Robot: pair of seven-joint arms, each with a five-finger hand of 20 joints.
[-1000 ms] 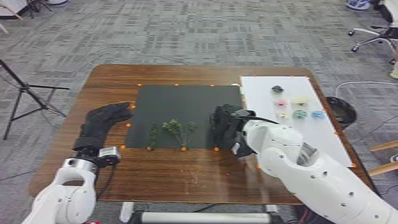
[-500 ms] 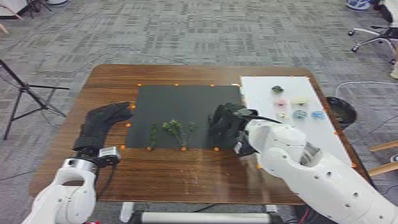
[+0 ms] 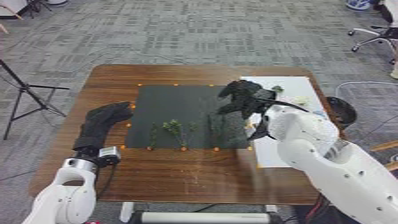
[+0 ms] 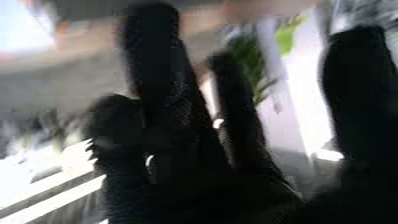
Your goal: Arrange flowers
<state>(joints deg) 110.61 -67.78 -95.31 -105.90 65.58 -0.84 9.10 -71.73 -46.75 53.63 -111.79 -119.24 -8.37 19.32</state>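
Observation:
My right hand [image 3: 244,97] is over the dark mat's far right corner, beside the white sheet, fingers spread and relaxed. In the right wrist view my right hand [image 4: 169,90] has straight fingers; blurred green leaves [image 4: 249,52] show beyond them. On the dark mat [image 3: 178,97] lie a leafy green sprig [image 3: 174,128], a thin stem [image 3: 153,135] to its left, and another thin dark green stem [image 3: 216,126] near the mat's right side. My left hand [image 3: 107,116] hovers left of the mat, fingers relaxed.
On the white sheet [image 3: 275,155] at the right, a dark green piece [image 3: 277,89] sits near the far end, and pale flowers are partly covered by my right arm. Orange marks edge the mat. A dark bin [image 3: 342,112] stands beyond the table's right edge.
My right hand has risen from the mat's right part, uncovering the thin stem there. The left hand has stayed still.

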